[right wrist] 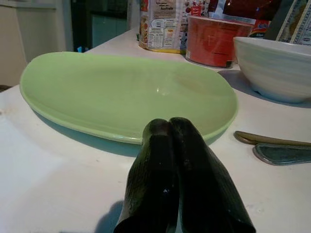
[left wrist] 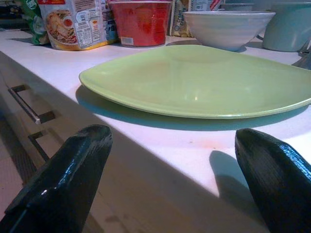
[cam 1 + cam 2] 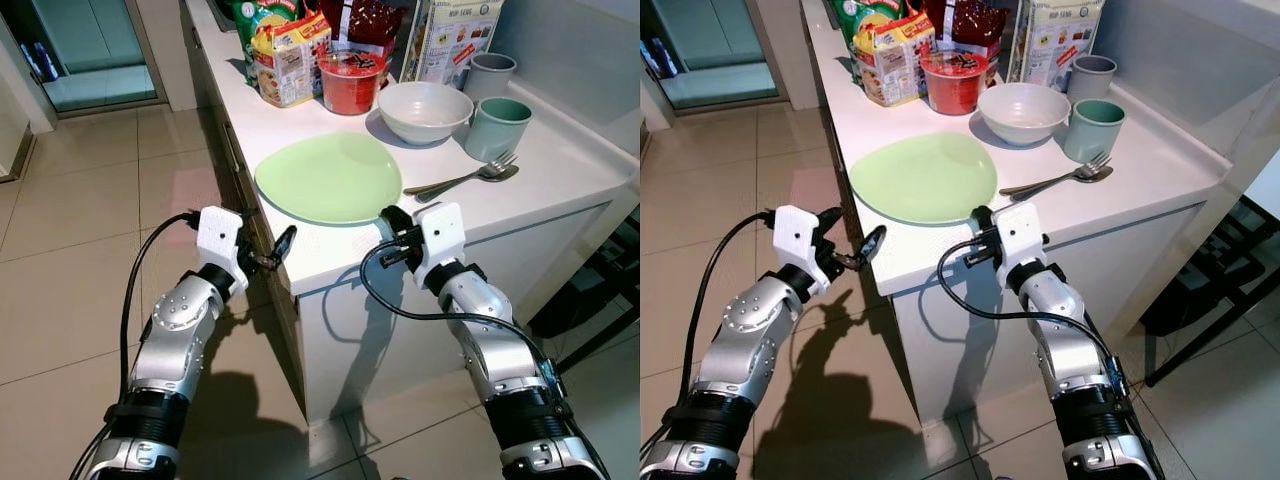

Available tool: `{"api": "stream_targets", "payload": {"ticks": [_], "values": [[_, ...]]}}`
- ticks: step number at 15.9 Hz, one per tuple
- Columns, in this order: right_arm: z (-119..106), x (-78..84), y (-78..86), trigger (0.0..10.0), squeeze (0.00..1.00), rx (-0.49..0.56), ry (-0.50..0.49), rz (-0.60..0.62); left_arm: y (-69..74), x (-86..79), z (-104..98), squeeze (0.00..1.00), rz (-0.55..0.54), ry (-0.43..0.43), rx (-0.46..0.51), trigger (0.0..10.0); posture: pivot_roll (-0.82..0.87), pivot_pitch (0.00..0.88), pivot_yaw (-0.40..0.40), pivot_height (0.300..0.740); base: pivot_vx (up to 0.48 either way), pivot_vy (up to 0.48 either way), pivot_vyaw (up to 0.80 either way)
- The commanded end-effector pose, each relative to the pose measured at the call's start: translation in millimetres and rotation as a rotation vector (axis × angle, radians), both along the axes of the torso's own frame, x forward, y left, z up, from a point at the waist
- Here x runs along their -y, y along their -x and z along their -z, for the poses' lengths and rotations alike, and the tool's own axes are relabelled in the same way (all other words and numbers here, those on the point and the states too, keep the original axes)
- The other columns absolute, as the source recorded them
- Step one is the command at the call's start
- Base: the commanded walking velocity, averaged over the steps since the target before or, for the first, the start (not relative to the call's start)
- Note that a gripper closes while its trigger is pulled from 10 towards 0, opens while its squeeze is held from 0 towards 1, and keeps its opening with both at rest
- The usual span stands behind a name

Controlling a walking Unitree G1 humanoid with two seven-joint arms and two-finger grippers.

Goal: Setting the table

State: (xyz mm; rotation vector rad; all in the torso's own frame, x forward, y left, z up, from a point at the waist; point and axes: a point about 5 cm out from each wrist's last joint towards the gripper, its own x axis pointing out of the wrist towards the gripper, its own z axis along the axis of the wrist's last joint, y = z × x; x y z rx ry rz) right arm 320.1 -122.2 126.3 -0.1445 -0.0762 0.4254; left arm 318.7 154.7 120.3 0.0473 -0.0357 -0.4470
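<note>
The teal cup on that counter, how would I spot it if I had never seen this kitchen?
Start at the white counter and find the big green plate near its front edge. Behind the plate sits a white bowl, and the teal cup stands just to the bowl's right, above the fork and spoon. A second cup stands behind it, but that one is grey.

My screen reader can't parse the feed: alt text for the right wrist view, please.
The right gripper, fingers shut, hovers just above the white counter at the near rim of an empty green plate. Beyond are a white bowl, a red cup and cutlery handles.
</note>
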Motion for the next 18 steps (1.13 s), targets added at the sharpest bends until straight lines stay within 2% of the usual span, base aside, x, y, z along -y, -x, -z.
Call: {"api": "stream_targets", "payload": {"ticks": [1, 4, 9, 13, 15, 16, 18], "values": [[9, 3.8, 6.6, 10.0, 0.0, -0.022, -0.011, 0.012, 2.5, 0.1, 5, 0.0, 0.005, -0.017, -0.013, 10.0, 0.0, 0.0, 0.024, 0.74, 0.0, 0.0, 0.0], [12, 4.1, 16.1, 10.0, 0.0, -0.03, -0.014, 0.021, 3.5, 0.4, 7, 0.0, 0.011, -0.027, -0.023, 10.0, 0.0, 0.0, 0.024, 0.74, 0.0, 0.0, 0.0], [4, 3.0, 31.0, 10.0, 0.0, -0.005, -0.023, 0.012, 2.3, 1.8, 7, 0.0, 0.016, -0.039, -0.025, 10.0, 0.0, 0.0, 0.019, 0.74, 0.0, 0.0, 0.0], [-7, 4.6, 39.9, 10.0, 0.0, 0.026, -0.01, -0.005, -3.9, -2.4, 0, 0.0, -0.011, -0.055, 0.006, 10.0, 0.0, 0.0, 0.025, 0.74, 0.0, 0.0, 0.0], [-5, 6.9, 40.4, 10.0, 0.0, 0.015, -0.003, 0.005, -4.5, -2.0, -3, 0.0, -0.013, -0.073, 0.034, 10.0, 0.0, 0.0, 0.026, 0.74, 0.0, 0.0, 0.0], [-2, 7.6, 41.2, 10.0, 0.0, 0.002, 0.0, 0.012, -5.6, -4.4, -8, 1.0, -0.03, -0.06, 0.053, 10.0, 0.0, 0.0, 0.025, 0.74, 0.0, 0.0, 0.0], [-1, 6.7, 41.6, 10.0, 0.0, -0.005, 0.003, 0.015, -6.0, -2.8, -8, 1.0, -0.023, -0.084, 0.057, 10.0, 0.01, 0.0, 0.024, 0.74, 0.0, 0.0, 0.0]]}}
